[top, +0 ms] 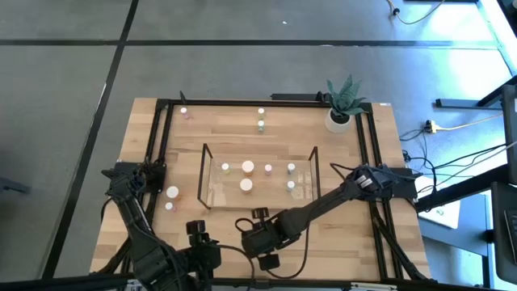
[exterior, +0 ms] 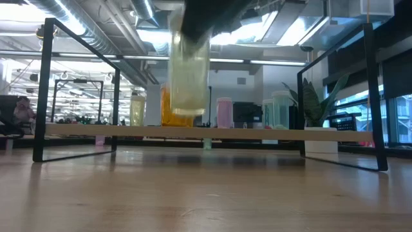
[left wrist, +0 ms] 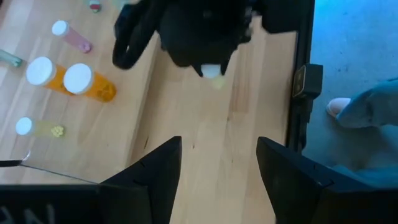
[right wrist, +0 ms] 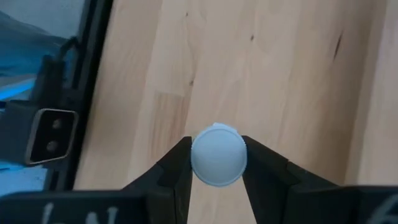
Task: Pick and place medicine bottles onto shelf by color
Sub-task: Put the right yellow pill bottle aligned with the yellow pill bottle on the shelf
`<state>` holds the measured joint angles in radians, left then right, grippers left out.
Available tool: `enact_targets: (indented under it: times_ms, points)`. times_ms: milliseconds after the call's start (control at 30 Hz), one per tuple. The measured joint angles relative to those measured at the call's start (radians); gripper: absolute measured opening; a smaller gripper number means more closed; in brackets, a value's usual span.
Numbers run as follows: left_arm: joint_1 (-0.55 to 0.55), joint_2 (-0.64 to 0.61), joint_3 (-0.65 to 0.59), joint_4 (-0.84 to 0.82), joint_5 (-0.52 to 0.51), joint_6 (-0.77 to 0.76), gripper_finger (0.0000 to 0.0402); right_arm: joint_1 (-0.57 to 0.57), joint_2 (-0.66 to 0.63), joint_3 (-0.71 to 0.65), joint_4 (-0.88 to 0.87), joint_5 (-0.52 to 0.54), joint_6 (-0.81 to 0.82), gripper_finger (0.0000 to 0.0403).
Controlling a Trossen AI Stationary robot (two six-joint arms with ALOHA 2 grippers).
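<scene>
Above the table's near edge, right gripper (right wrist: 216, 163) clamps a white-capped yellowish bottle (exterior: 189, 77).

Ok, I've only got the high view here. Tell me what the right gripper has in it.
Observer: In its wrist view, the right gripper is clamped on a bottle by its white cap.
Operator: Give me the body colour, and say whether it's off the table.
Observer: Low view shows a pale yellowish body hanging clear of the tabletop, in front of the shelf.
Operator: Now the left gripper.
Observer: The left gripper is open, with nothing between its fingers.
</scene>
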<state>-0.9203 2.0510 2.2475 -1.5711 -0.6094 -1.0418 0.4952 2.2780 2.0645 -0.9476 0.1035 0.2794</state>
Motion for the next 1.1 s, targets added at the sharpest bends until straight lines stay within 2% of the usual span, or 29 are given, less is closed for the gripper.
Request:
enact_targets:
  times_ms: [400,800,1100]
  points:
    - [-0.001,0.0,0.0,0.0,0.001,0.001,0.0202,-0.015,0.087,-0.025,0.081,0.042,-0.052,0.0122]
    - [0.0,0.0,0.0,0.0,0.001,0.005,0.0202,-0.015,0.088,-0.025,0.088,0.026,-0.102,0.0125]
    - [0.0,0.0,0.0,0.0,0.002,0.004,0.0202,-0.015,0.088,-0.025,0.087,0.026,-0.105,0.0187]
